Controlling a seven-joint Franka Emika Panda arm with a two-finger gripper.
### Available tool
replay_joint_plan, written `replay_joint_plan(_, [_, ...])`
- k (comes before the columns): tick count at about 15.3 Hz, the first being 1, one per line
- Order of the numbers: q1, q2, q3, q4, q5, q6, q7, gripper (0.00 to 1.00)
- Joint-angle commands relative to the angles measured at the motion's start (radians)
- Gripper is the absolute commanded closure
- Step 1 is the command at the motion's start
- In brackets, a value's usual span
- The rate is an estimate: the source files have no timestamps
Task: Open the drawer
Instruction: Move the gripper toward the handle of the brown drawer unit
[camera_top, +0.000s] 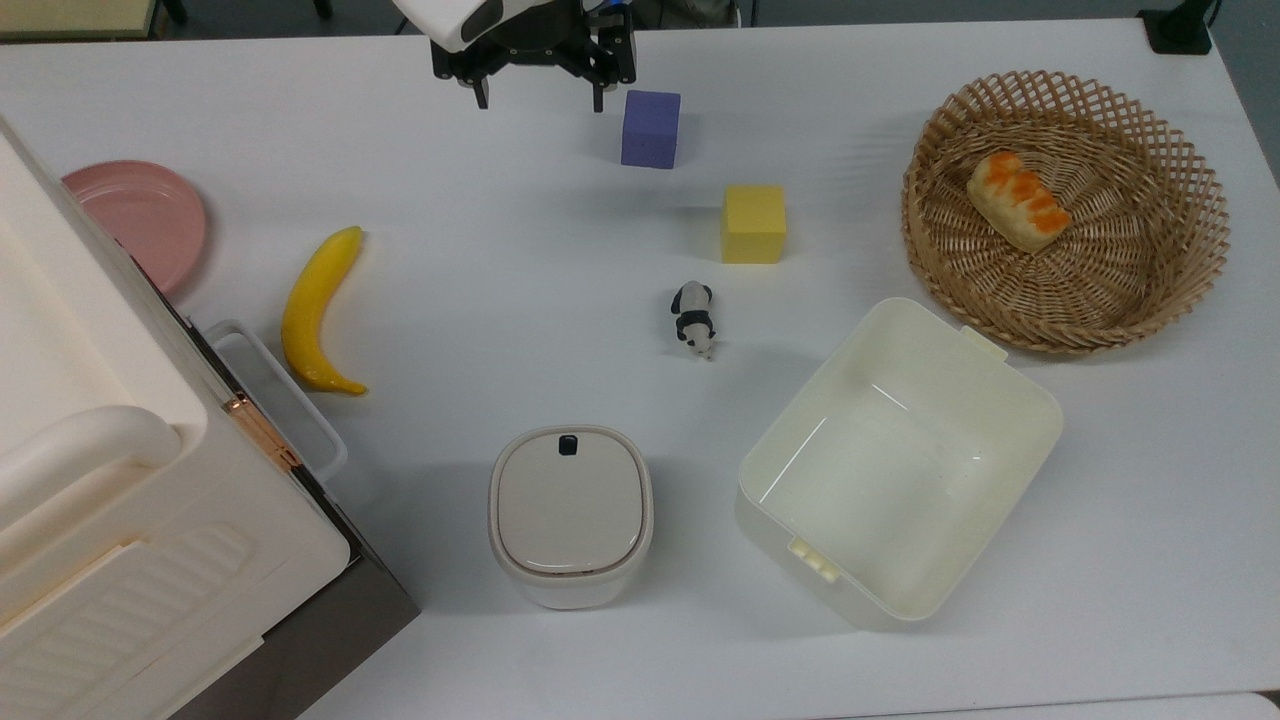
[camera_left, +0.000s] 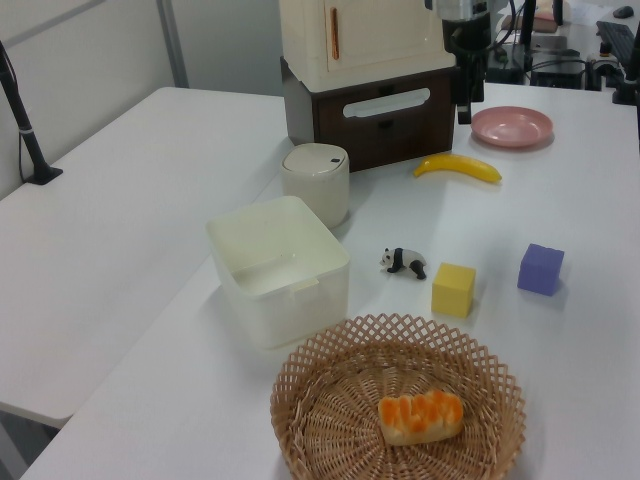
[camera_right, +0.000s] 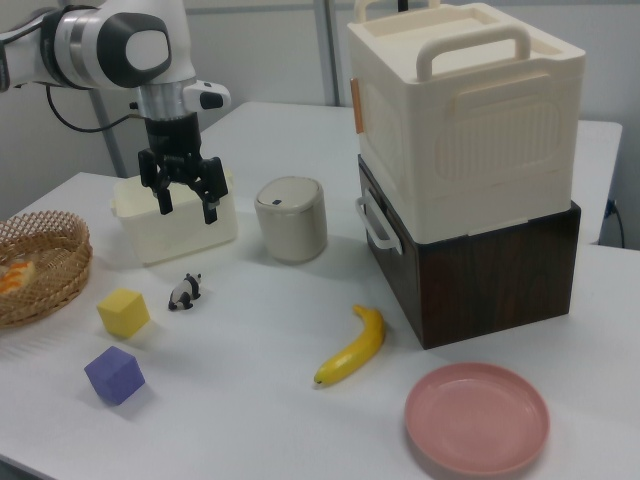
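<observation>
The drawer (camera_left: 385, 128) is the dark brown front under the cream ribbed case (camera_left: 360, 35), and it sits flush with its cabinet. Its white loop handle (camera_left: 386, 102) faces the table; the same handle (camera_top: 278, 398) juts out at the top view's left, and the handle (camera_right: 374, 226) also sticks out in the right view. My gripper (camera_top: 540, 100) hangs open at the top view's upper edge, above the table and well away from the handle, with nothing between its fingers. The gripper (camera_right: 188, 208) points down, and in the left view the gripper (camera_left: 465, 108) hangs beside the cabinet's right corner.
A banana (camera_top: 318, 308) and a pink plate (camera_top: 140, 218) lie near the drawer. A purple cube (camera_top: 650, 128) is just right of my gripper in the top view. A yellow cube (camera_top: 754, 223), a toy panda (camera_top: 693, 317), a lidded bin (camera_top: 570, 512), a cream tub (camera_top: 1000, 385) and a wicker basket (camera_top: 1180, 250) with bread (camera_top: 1017, 199) fill the top view's middle and right.
</observation>
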Motion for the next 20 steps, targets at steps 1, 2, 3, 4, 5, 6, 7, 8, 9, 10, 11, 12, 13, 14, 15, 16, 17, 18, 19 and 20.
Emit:
replay_joint_plan(1, [-0.002, -0.005, 0.002, 0.001, 0.0, -0.013, 0.001, 0.0])
replay_joint_plan(2, [-0.002, -0.001, 0.002, 0.001, 0.0, -0.009, 0.001, 0.0])
replay_joint_plan(3, [-0.002, 0.001, 0.002, 0.001, 0.0, -0.005, 0.001, 0.0])
replay_joint_plan(4, [-0.004, 0.005, 0.002, 0.002, 0.0, -0.005, 0.001, 0.0])
replay_joint_plan(5, [-0.004, 0.007, 0.002, 0.002, 0.0, 0.004, 0.001, 0.0])
replay_joint_plan(6, [-0.005, 0.008, 0.002, 0.001, 0.0, 0.026, 0.001, 0.0])
replay_joint_plan(7, [-0.007, 0.016, 0.002, 0.001, 0.0, 0.041, 0.001, 0.0])
replay_joint_plan(8, [-0.01, 0.028, 0.0, 0.002, -0.002, 0.05, 0.001, 0.0])
replay_joint_plan(9, [-0.01, 0.03, -0.004, 0.002, -0.002, 0.072, 0.001, 0.0])
replay_joint_plan(10, [-0.013, 0.03, -0.006, 0.001, -0.002, 0.096, 0.001, 0.0])
replay_joint_plan(11, [-0.017, 0.031, -0.009, 0.001, -0.002, 0.112, 0.001, 0.0])
replay_joint_plan(12, [-0.028, 0.044, -0.009, 0.002, -0.002, 0.125, 0.001, 0.0])
replay_joint_plan(13, [-0.039, 0.047, -0.009, 0.002, -0.003, 0.144, 0.001, 0.0])
replay_joint_plan(14, [-0.045, 0.048, -0.009, 0.002, -0.003, 0.168, 0.001, 0.0])
replay_joint_plan(15, [-0.056, 0.048, -0.009, 0.002, -0.003, 0.193, 0.0, 0.0])
replay_joint_plan(16, [-0.068, 0.051, -0.009, 0.002, -0.005, 0.211, -0.011, 0.0])
replay_joint_plan(17, [-0.079, 0.065, -0.009, 0.002, -0.02, 0.239, -0.019, 0.0])
replay_joint_plan(18, [-0.079, 0.073, -0.009, 0.002, -0.056, 0.26, -0.046, 0.0])
replay_joint_plan(19, [-0.083, 0.091, -0.009, 0.002, -0.108, 0.285, -0.112, 0.0])
replay_joint_plan(20, [-0.099, 0.102, -0.009, 0.004, -0.123, 0.294, -0.153, 0.0])
